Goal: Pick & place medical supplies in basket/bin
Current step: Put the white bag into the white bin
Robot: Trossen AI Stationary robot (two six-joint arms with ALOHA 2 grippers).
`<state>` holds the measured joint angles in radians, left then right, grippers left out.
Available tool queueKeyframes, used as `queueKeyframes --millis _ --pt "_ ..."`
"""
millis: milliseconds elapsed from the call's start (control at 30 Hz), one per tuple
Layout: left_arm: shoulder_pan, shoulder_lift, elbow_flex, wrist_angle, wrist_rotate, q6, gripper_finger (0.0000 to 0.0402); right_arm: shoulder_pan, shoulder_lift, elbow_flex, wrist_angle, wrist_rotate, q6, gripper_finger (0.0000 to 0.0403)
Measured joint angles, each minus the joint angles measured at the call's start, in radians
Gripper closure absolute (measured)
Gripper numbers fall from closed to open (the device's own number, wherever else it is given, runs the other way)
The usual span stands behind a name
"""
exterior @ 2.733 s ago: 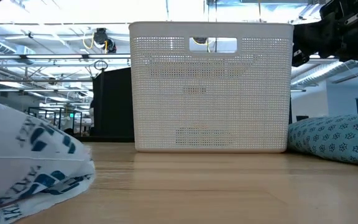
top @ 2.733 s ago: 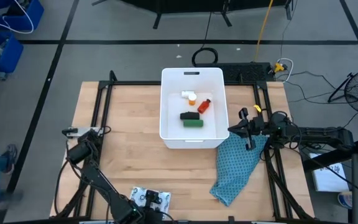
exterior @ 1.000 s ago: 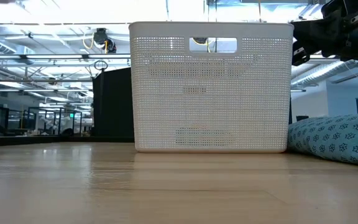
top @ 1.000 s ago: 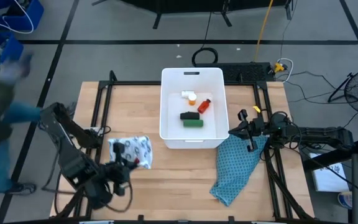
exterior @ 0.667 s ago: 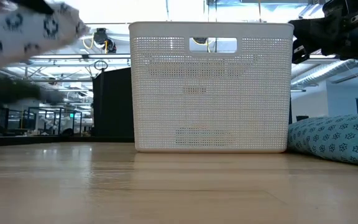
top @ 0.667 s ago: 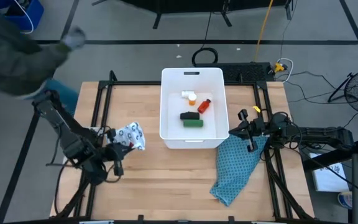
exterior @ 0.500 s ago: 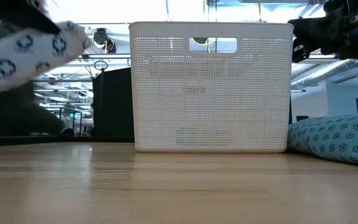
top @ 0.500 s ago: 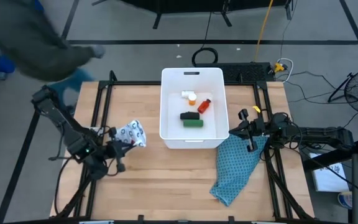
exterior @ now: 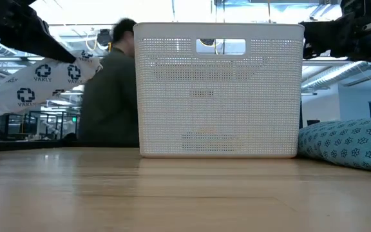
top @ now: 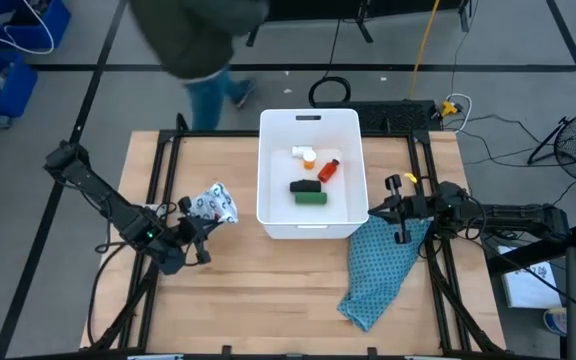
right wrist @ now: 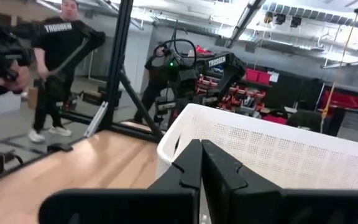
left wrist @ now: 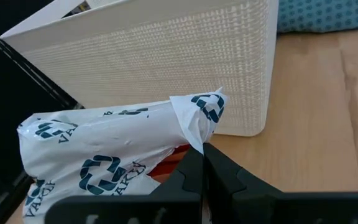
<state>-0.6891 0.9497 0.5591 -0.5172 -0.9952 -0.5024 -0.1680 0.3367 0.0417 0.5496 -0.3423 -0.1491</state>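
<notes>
The white basket [top: 308, 228] stands at the table's far middle. Inside lie a red bottle [top: 328, 170], a black block [top: 306, 186], a green block [top: 311, 198] and a white-capped orange vial [top: 307, 155]. My left gripper [top: 200, 222] is shut on a white packet with dark rings [top: 214, 205], left of the basket and above the table [exterior: 44, 80]. My right gripper [top: 375, 210] is shut with nothing in it, by the basket's right wall, over the teal cloth [top: 380, 265]. My left gripper pinches the packet between its two fingers at an edge near one corner [left wrist: 194, 138]. The fingers come slanting from the table's near left. The packet is lifted clear of the table and stretches away from the fingertips toward the table's far left.
The teal cloth lies bunched on the table right of the basket [exterior: 350, 143]. A person [exterior: 111, 90] stands beyond the table's far edge, behind the basket's left side. Bare wood lies in front of the basket.
My left gripper has carried the packet from the table's near left toward the far edge, closer to the basket's left wall, after shutting on it and lifting it. A person has walked from the table's left side round to its far edge.
</notes>
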Motion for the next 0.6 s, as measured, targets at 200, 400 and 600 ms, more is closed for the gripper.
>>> queueKeyframes --millis 200,400,600 --pt "0.0 0.0 0.0 0.0 0.027 0.013 0.04 0.0 0.0 0.0 0.012 0.0 -0.032 0.0403" --pt "0.006 0.0 0.002 0.089 0.002 0.132 0.0399 0.0 0.0 0.0 0.029 0.0 -0.018 0.0403" --pt "0.076 -0.002 0.114 0.186 0.001 0.307 0.0399 0.0 0.0 0.0 0.054 -0.001 0.013 0.0403"
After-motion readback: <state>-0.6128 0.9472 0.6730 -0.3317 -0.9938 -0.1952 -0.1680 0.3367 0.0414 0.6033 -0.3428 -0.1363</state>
